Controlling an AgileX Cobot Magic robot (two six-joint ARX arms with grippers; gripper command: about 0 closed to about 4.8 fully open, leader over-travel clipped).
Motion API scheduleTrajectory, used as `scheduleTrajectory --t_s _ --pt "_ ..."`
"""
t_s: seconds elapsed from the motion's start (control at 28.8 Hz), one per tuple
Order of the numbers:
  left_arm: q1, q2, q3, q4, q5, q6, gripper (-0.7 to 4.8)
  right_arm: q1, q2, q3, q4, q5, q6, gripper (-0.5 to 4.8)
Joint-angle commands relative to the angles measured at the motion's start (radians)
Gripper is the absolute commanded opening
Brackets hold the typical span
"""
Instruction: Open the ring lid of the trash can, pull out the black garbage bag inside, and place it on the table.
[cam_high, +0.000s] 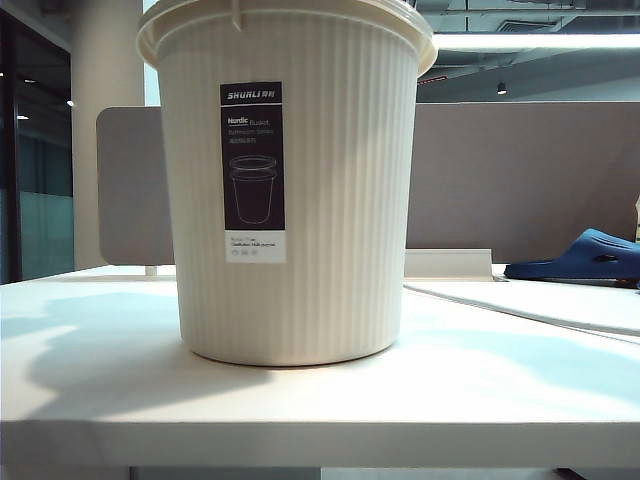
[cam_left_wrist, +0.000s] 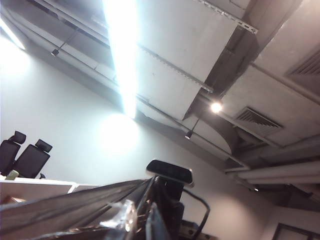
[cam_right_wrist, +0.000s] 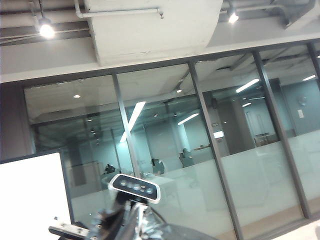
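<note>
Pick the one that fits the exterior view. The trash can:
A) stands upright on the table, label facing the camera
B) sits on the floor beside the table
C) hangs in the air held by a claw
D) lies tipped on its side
A: the trash can stands upright on the table, its dark label facing the camera; no claw shows in that view.

A grey-brown partition panel (cam_high: 520, 180) stands behind the tabletop. A dark blue rubber slipper (cam_high: 585, 256) lies at the far right. Two black office chairs (cam_left_wrist: 25, 156) stand by a white wall, under a bright ceiling strip light (cam_left_wrist: 122, 55).
</note>
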Motion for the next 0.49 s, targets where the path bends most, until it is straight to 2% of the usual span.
scheduleTrajectory --t_s 0.03,0.07,0.38,0.49 --pt "0.000 -0.006 0.005 0.014 0.031 0.002 1.17 -0.008 -0.006 0.030 0.002 0.008 0.002 -0.01" --pt "0.000 -0.006 0.005 0.014 0.038 0.001 1.67 -0.019 -0.006 0.042 0.000 0.007 0.002 -0.01" --pt "0.029 -0.014 0.006 0.028 0.170 0.012 1.67 -0.082 -0.006 0.140 -0.032 0.009 0.023 -0.01" --pt "0.047 -0.018 0.006 0.029 0.219 0.013 1.67 -0.145 -0.007 0.171 -0.047 0.005 0.035 -0.01"
